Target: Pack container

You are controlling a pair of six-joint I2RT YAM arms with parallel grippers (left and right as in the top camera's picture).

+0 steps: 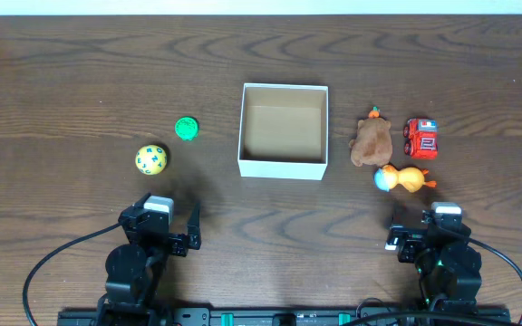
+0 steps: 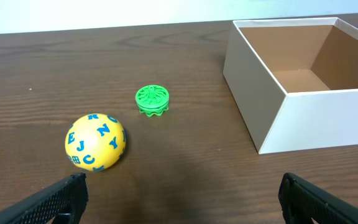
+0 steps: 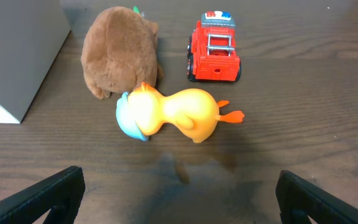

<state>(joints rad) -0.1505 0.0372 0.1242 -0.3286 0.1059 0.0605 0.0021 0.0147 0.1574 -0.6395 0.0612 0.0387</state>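
The container is a square white box with a tan inside, empty, at the table's middle; it also shows in the left wrist view. Left of it lie a green ridged disc and a yellow ball with blue letters. Right of it lie a brown plush, a red toy truck and an orange duck with a blue cap. My left gripper is open and empty near the ball. My right gripper is open and empty below the duck.
The dark wooden table runs to a white edge at the back. Black cables loop from both arm bases at the front edge.
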